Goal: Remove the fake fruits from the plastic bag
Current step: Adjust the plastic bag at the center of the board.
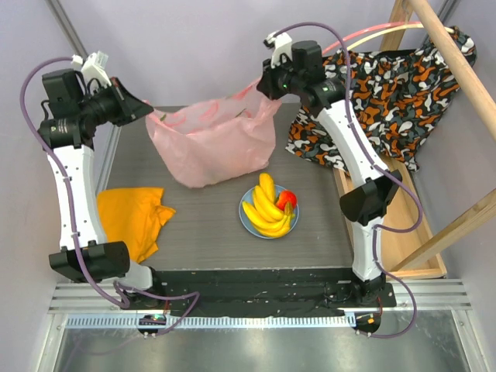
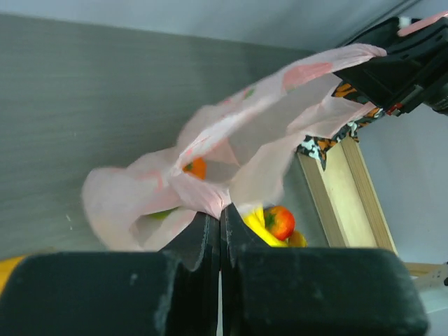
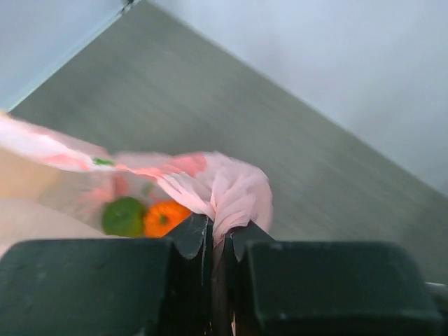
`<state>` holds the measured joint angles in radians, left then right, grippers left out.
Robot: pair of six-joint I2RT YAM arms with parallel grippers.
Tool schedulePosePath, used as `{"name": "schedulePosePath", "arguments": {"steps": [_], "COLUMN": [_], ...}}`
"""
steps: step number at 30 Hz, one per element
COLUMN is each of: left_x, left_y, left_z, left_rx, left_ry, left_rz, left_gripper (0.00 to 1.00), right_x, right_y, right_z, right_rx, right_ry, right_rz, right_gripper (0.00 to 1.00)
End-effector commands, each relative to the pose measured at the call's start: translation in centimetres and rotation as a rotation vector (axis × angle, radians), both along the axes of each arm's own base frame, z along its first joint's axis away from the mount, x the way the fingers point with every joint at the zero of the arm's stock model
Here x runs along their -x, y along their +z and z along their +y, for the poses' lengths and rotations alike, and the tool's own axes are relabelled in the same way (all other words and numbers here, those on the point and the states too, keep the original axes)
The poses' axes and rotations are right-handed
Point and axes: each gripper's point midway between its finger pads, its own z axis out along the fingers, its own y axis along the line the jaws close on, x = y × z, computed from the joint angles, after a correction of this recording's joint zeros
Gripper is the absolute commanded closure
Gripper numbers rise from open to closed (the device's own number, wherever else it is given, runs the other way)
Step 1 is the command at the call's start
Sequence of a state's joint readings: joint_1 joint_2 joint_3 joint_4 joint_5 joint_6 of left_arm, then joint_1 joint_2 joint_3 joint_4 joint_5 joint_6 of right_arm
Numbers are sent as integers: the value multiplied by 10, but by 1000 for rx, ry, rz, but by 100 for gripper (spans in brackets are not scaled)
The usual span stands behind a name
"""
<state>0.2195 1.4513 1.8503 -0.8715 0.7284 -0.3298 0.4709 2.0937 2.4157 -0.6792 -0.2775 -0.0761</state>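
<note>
A grey wood-grain table sits between pale bare walls. A light wooden frame runs along its right edge, with an orange, black and white patterned fabric draped at the far right. An orange cloth lies crumpled at the near left.

The plastic bag is at the far middle of the table. Its long axis runs left to right, its mouth faces up and its body hangs above the surface. Its top edge is stretched between the two grippers and slopes down toward the far right. Inside it show an orange ridged fruit and a green round fruit, side by side.

Just near of the bag, a light-blue plate carries the banana bunch, its long axis running far to near. The red fruit touches the bunch's right side.

The left arm stands nearly upright from its near-left base, and its wrist is bent to point right. The left gripper has its fingers pressed together on the bag's left top edge. The right arm leans from its near-right base toward the far left. The right gripper pinches a bunched fold at the bag's right top corner.
</note>
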Motion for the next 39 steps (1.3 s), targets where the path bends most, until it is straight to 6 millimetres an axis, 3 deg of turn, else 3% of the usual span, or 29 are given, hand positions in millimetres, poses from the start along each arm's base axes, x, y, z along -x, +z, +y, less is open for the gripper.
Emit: {"name": "schedulePosePath", "arguments": {"steps": [1,3,4,5,6,7,8,9,10,11,13,15,18,19,20,21,24,26,28,30,31,32,35,36,38,39], "left_x": [13,22,36,40,51,70,79,91,101,120,137,157,170,171,171,170,164,160,154,150,148,149,151,152,154,155], "left_y": [60,46,46,15,2,-4,-38,-55,-67,-91,-110,-124,-127,-126,-127,-123,-114,-105,-98,-91,-91,-87,-89,-90,-92,-94], "left_z": [-18,-29,-35,-40,-48,-53,-56,-59,-61,-62,-63,-65,-66,-65,-64,-64,-66,-68,-67,-68,-68,-68,-68,-69,-68,-68], "left_rx": [-35,-34,-40,-24,-18,-19,-4,1,0,5,21,35,47,36,28,24,41,53,65,74,76,78,74,75,73,73], "left_ry": [-98,-142,-158,-175,-201,-210,-213,-214,-218,-210,-196,-183,-179,-175,-175,-174,-179,-189,-179,-180,-181,-185,-186,-189,-189,-187], "left_rz": [-199,-166,-171,-89,-57,-50,40,88,119,169,226,256,255,250,249,239,214,190,182,167,168,160,166,169,170,175], "left_gripper": [100,100,100,100,100,100,100,100,100,100,100,100,100,100,100,100,100,100,100,100,100,100,100,100,100,100], "right_x": [15,35,43,61,71,83,101,111,126,134,151,155,152,151,152,153,189,228,251,269,272,268,246,237,219,206], "right_y": [53,54,20,24,9,-31,-29,-46,-80,-90,-104,-94,-68,-46,-34,-11,24,34,20,-10,-20,-34,-56,-56,-51,-59], "right_z": [-10,-17,-19,-25,-30,-34,-42,-46,-53,-58,-67,-69,-68,-62,-57,-51,-14,13,27,40,42,46,54,56,63,61], "right_rx": [-76,-72,-34,-39,-18,23,23,44,86,101,122,120,127,118,115,110,90,101,137,193,212,248,304,309,295,322], "right_ry": [-1,15,21,34,36,37,40,44,50,50,45,50,68,81,97,131,300,454,559,628,645,639,574,540,479,423], "right_rz": [-103,-83,7,18,64,160,167,210,287,309,350,323,227,164,123,45,-98,-180,-190,-148,-135,-124,-103,-116,-174,-185], "right_gripper": [90,90,90,90,91,90,90,89,86,82,65,47,28,11,1,0,0,2,10,25,30,41,59,70,77,89]}}
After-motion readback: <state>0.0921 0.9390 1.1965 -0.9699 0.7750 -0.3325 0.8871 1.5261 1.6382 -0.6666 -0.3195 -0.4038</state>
